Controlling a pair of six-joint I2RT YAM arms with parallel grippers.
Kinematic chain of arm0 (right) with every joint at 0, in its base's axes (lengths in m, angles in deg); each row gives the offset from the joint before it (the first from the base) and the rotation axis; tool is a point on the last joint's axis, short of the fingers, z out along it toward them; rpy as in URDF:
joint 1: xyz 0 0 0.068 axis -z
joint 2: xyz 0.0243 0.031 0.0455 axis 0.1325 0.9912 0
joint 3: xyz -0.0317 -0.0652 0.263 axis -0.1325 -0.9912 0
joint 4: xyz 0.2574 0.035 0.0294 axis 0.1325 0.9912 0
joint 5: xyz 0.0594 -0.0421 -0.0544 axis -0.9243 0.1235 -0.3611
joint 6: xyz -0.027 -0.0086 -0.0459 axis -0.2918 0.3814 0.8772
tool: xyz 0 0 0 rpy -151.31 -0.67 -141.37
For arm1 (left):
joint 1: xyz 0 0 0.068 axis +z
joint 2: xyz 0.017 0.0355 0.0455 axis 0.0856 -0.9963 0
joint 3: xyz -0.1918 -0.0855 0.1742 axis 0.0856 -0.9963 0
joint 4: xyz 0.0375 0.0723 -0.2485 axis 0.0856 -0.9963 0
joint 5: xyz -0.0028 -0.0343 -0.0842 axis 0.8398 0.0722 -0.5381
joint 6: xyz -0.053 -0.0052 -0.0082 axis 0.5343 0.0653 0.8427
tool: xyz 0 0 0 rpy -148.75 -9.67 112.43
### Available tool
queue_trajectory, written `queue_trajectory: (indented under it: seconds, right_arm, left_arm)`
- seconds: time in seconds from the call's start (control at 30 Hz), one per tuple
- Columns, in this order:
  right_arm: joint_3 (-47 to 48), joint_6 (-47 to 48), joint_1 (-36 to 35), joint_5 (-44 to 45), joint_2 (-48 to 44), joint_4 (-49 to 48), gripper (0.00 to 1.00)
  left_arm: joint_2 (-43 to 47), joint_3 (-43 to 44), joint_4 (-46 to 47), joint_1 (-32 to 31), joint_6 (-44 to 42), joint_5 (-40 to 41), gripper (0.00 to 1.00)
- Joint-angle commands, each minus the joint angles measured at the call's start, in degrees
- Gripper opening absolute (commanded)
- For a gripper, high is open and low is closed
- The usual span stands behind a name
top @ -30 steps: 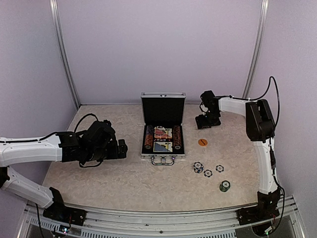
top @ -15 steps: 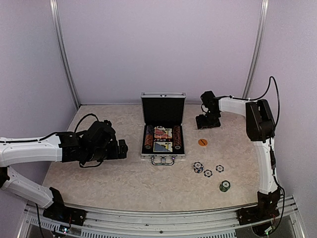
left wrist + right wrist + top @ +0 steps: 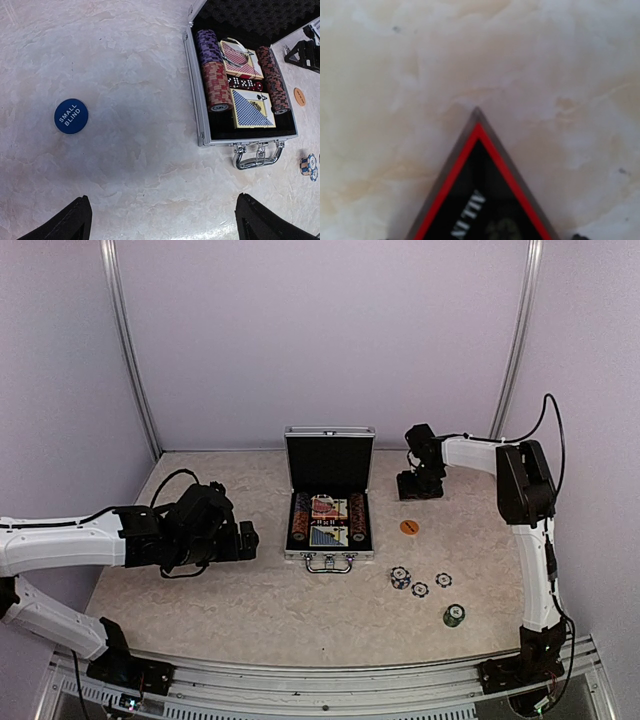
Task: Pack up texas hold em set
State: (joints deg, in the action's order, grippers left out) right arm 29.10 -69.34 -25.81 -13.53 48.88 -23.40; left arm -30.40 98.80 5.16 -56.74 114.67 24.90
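Blue disc: "SMALL BLIND". Blk/red triangle: "ALL IN".

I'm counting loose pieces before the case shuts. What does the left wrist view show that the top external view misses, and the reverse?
Only the left wrist view: a blue SMALL BLIND disc on the table, left of the open silver case. Only the top external view: a stack of green chips and the whole of one further blue-and-white chip. Both: that case, the orange disc and a small stack of blue-and-white chips with a single one beside it.
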Motion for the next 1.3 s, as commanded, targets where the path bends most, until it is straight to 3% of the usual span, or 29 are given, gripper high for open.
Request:
queue_trajectory:
  seconds: [0.0, 0.33, 1.27]
  right_arm:
    - [-2.7, -0.2, 0.9, 0.4, 1.2, 2.5, 0.73]
    - [-3.6, -0.1, 1.1, 0.6, -0.6, 1.6, 0.67]
    - [-15.1, -1.7, -4.4, 1.8, -14.1, -2.0, 0.67]
  left_arm:
    - [0.5, -0.8, 1.0, -0.4, -0.1, -0.1, 0.99]
    - [0.1, -0.1, 1.0, -0.4, -0.3, -0.4, 0.99]
    - [-1.2, 0.4, 2.0, -0.6, -0.2, -1.1, 0.99]
